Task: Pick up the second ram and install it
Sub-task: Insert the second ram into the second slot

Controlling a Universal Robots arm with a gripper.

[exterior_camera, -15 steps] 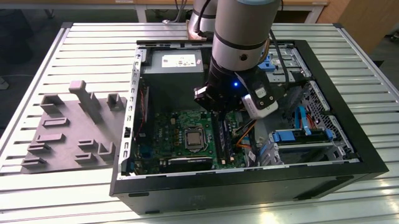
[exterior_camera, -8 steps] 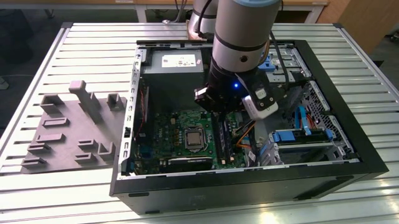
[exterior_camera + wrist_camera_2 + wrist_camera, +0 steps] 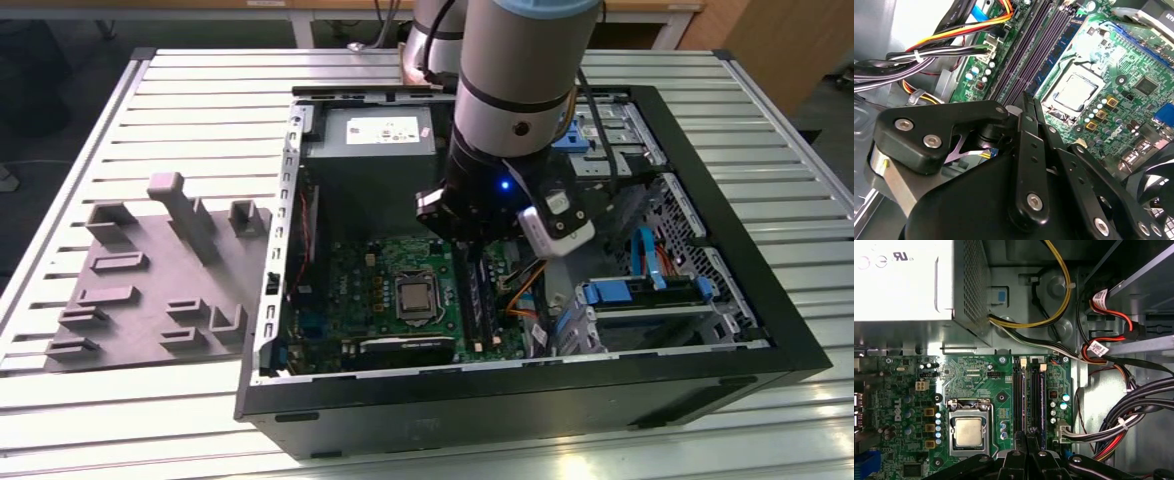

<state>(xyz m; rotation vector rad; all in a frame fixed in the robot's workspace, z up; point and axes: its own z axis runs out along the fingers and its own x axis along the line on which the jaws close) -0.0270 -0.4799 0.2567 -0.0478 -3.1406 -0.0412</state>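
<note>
An open computer case (image 3: 747, 340) lies on a slatted metal worktop (image 3: 80, 420), with the green motherboard (image 3: 350, 290) exposed inside. The robot arm (image 3: 514, 90) reaches down into the case, its pincer (image 3: 463, 243) lowered over the long black memory slots (image 3: 477, 295), which run beside the square silver processor socket (image 3: 416, 297).

In the second wrist view, the pincer (image 3: 1029, 102) has its black fingers (image 3: 1025, 107) drawn together, tips right at the near end of the memory slots (image 3: 1026, 55). Whether a stick is clamped between them cannot be made out.

In the first wrist view, the pincer (image 3: 1028, 436) tips sit over the near end of the memory slots (image 3: 1030, 395). A dark stick, apparently the second ram (image 3: 1034, 397), stands in the slot lane running away from the fingertips, next to the processor socket (image 3: 968, 432).

Beside the case, on the exterior view's left, a grey fixture block (image 3: 154, 275) with upright posts rests on the worktop. Bundled cables (image 3: 1134, 405) lie beyond the slots, away from the socket.
</note>
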